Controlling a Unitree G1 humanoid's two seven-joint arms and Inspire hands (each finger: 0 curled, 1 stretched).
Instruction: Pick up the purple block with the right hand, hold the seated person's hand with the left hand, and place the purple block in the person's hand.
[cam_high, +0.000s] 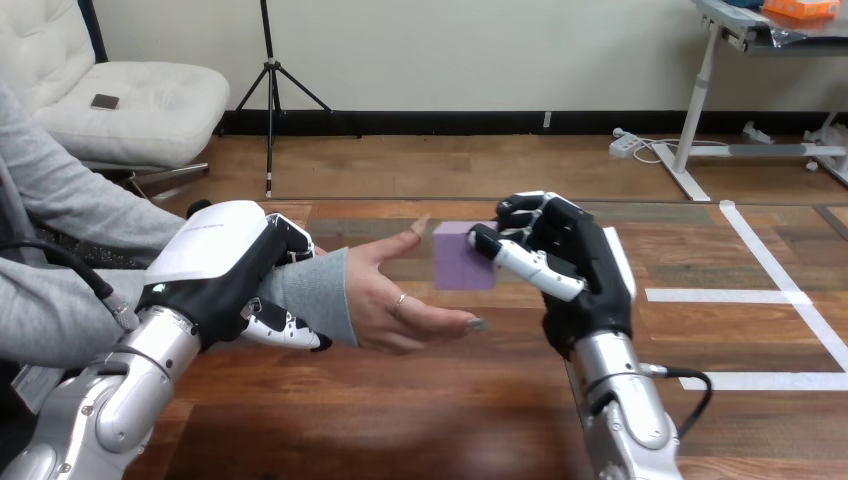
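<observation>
Purple block (458, 262) is up off the table (400, 420), pinched in the robot's right hand (585, 285) near the middle of the scene. It sits just right of and a bit beyond the person's hand (395, 300). The thumb (525, 262) lies across the block's near right edge and the fingers (530, 212) curl in over the far side, so that's a firm grip on it, not a loose cradle.

Why it's set up like this, as far as I can judge: the left hand (225, 265) is wrapped round the person's wrist (310, 290), over the grey sleeve. Part of it goes over the top and its thumb pokes out underneath. That keeps the open palm steady and stretched out to the right as a landing spot. The block arrives from the right, so the two robot hands don't get in each other's way. The person's fingertips reach about to the block's left edge, but I can't tell if they touch it.

The block itself is a plain cube, pale purple, with flat matte faces, fairly crisp edges and no markings that I can see. The top looks a shade lighter than the face toward the camera. It looks light and rigid to me, so it should sit flat on a palm. I'd say the drop-off isn't done yet, since the block isn't over the palm.
</observation>
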